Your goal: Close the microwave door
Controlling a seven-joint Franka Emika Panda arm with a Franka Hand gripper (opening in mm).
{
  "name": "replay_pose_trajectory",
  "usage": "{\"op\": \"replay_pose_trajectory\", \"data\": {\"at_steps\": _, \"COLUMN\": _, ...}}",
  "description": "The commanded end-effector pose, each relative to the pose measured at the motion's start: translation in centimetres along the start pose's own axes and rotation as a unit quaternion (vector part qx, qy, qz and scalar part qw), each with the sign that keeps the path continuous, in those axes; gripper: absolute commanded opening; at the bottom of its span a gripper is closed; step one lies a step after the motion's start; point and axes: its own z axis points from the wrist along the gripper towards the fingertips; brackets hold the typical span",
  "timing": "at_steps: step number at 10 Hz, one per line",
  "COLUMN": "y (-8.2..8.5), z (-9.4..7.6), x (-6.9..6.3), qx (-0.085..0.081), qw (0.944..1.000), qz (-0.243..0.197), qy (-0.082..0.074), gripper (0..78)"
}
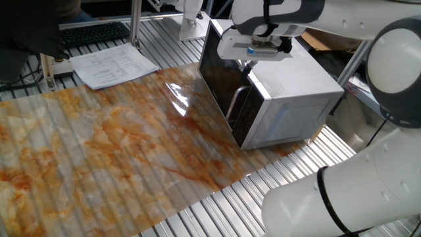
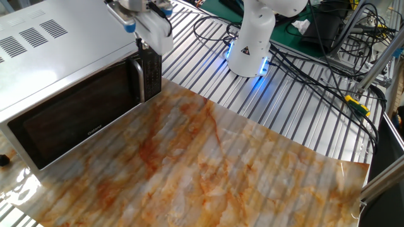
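Microwave (image 1: 289,92) (image 2: 57,50) stands at one end of the desk (image 1: 99,151) (image 2: 252,170), its black front facing along the marbled orange-and-white desk cover. Microwave door (image 1: 217,72) (image 2: 76,110) lies flush against the body, dark glass reflecting the cover; the vertical silver bar handle (image 1: 235,102) (image 2: 137,80) sits at the door's edge next to the control panel. Gripper (image 1: 253,58) (image 2: 148,34) hangs just above the top front corner of the microwave, over the handle side, not touching the door. Its fingers are together; they show below the hand's white housing in both views. Papers (image 1: 112,66) and a keyboard (image 1: 92,31) sit near the far edge.
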Motion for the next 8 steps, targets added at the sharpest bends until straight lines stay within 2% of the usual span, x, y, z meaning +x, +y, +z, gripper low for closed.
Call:
{"op": "replay_pose_trajectory", "data": {"at_steps": 1, "y": 1.1, "z": 0.2, "x": 0.4, "qx": -0.015, "qw": 0.9999, "qz": -0.006, "qy": -0.006, "gripper": 0.0}}
{"op": "replay_pose_trajectory", "data": {"at_steps": 5, "y": 3.7, "z": 0.8, "x": 2.0, "qx": -0.019, "qw": 0.9997, "qz": -0.012, "qy": -0.008, "gripper": 0.0}}
{"op": "replay_pose_trajectory", "data": {"at_steps": 8, "y": 4.4, "z": -0.3, "x": 3.1, "qx": -0.020, "qw": 0.9988, "qz": -0.043, "qy": -0.010, "gripper": 0.0}}
